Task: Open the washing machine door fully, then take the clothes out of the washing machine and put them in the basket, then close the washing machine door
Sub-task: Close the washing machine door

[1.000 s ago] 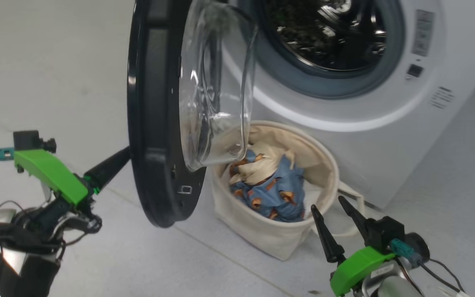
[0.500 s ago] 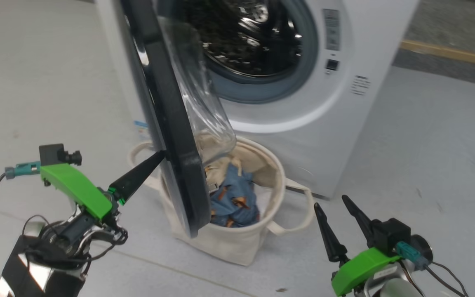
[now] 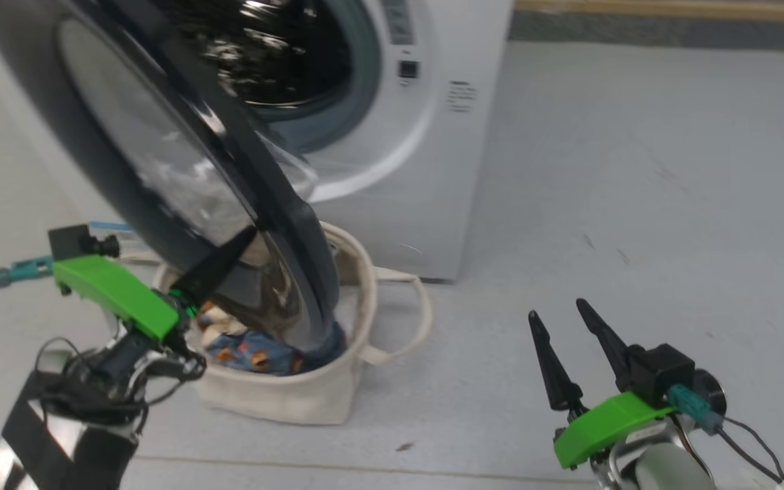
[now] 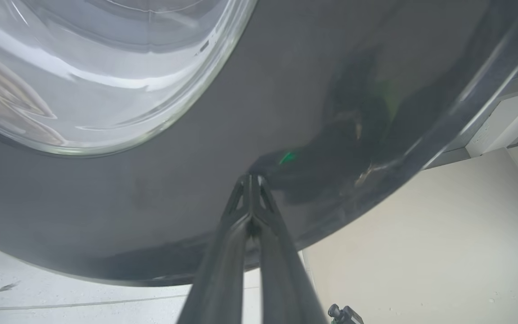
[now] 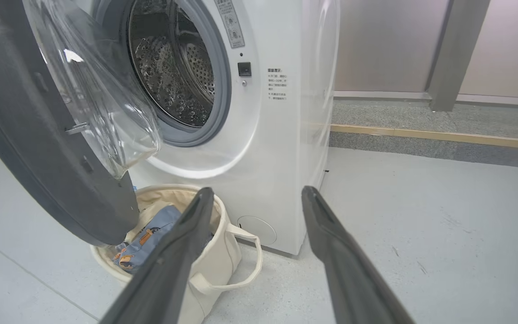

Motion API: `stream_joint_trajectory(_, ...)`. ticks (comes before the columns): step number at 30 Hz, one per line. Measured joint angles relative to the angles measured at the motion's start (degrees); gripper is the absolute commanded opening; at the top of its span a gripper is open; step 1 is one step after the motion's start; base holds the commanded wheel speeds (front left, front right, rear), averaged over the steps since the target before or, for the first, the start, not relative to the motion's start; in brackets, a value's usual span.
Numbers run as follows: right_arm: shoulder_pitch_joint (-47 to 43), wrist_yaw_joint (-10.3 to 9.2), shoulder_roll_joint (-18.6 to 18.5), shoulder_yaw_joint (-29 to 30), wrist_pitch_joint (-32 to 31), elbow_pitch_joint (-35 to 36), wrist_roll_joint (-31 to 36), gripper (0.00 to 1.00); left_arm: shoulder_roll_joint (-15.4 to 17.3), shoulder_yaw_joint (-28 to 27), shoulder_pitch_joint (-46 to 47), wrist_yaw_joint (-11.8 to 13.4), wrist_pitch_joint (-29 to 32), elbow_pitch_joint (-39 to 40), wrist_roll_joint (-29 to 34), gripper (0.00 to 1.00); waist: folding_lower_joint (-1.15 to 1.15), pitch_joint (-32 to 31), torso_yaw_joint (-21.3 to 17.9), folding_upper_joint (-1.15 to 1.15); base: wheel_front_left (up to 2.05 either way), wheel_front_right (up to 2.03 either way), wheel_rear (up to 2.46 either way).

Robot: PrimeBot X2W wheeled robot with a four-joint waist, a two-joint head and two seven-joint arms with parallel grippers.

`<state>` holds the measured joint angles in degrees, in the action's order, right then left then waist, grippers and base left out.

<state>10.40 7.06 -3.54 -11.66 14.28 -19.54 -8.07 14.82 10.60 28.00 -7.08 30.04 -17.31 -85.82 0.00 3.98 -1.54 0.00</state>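
Currently left fingers [image 4: 223, 270] together, tips on washing machine door [image 4: 286, 90]; right fingers [image 5: 331, 243] apart.

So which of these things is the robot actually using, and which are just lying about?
In the job: door, washing machine, clothes, basket, left end effector (shut, tips at the door's rim).

Lying about: yellow strip, grey pillar, dark speck on the floor. The right end effector hangs open, idle.

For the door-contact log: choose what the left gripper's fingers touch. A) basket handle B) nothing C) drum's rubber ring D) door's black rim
D: the left gripper has its shut fingers tip-first against the glossy black rim of the washing machine door.
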Motion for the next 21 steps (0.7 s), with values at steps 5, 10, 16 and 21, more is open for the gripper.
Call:
stream_joint_trajectory(5, 1.35, 0.0, 0.01, 0.19, 0.0, 1.22, -0.42, 1.0, 1.12, -1.34, 3.15, 0.0, -1.21, -2.89, -0.05, 0.0, 0.0, 2.0, -4.82, 0.0, 0.0, 0.0, 0.0)
stream_joint_trajectory(10, 2.25, 0.0, 0.01, 0.4, 0.0, 2.11, -1.34, 1.0, 2.46, -2.23, 5.59, 0.0, -2.93, -4.15, -0.07, 0.0, 0.0, 4.5, -9.58, 0.0, 0.0, 0.0, 0.0)
stream_joint_trajectory(16, 2.27, 0.0, 0.02, 1.16, 0.0, 2.35, -1.6, 1.0, 2.38, -1.07, 6.85, 0.0, -3.74, -4.05, -0.09, 0.0, 0.0, 5.69, -11.25, 0.0, 0.0, 0.0, 0.0)
stream_joint_trajectory(21, 2.27, 0.0, 0.04, 1.56, 0.0, 2.45, -1.41, 1.0, 3.23, 0.14, 6.65, 0.0, -7.46, -3.39, 1.75, 0.82, 0.0, 4.63, -10.07, 0.0, 0.0, 0.0, 0.0)
